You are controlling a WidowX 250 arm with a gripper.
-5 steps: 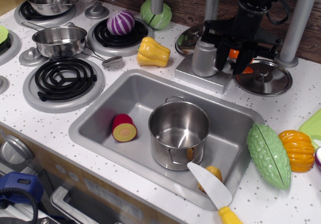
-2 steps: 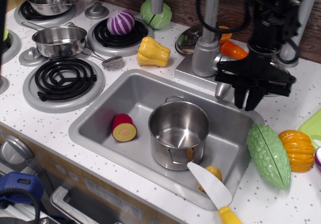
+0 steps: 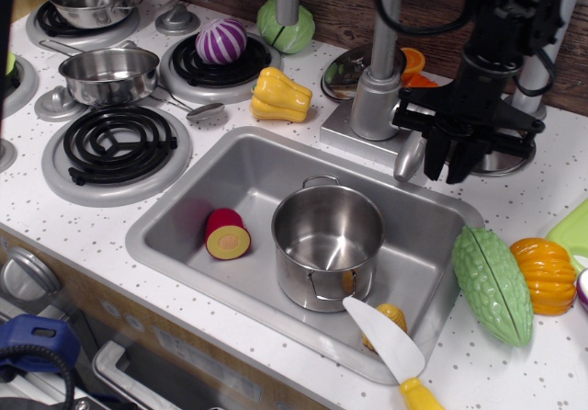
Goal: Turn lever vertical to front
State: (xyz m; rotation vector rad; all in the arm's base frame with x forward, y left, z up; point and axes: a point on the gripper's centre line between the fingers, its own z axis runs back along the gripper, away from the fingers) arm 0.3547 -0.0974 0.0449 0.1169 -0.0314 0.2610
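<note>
**Gripper beside the lowered lever**

The black gripper (image 3: 452, 164) pointed down over the far right edge of the sink (image 3: 184, 210), its fingers (image 3: 434, 157) close together with only a narrow gap and nothing between them. The lever (image 3: 409, 155) hung just left of those fingers, its rounded silver paddle angled down toward the basin; whether finger and paddle touched could not be told. The lever joined the grey faucet body (image 3: 374, 102), which stood on a flat silver base at the sink's back rim.

Inside the sink stood 1 steel pot (image 3: 327, 244), empty as far as could be seen, with a halved red toy fruit (image 3: 227, 234) to its left. A white knife (image 3: 390, 343) with a yellow handle lay across the near right corner, over a small yellow piece.

On the counter to the right lay a green gourd (image 3: 493, 284) and an orange pumpkin (image 3: 547, 274). A yellow pepper (image 3: 280, 96) sat behind the sink. On the stove, 2 steel pans (image 3: 110, 73) rested on burners, both looking empty.
</note>
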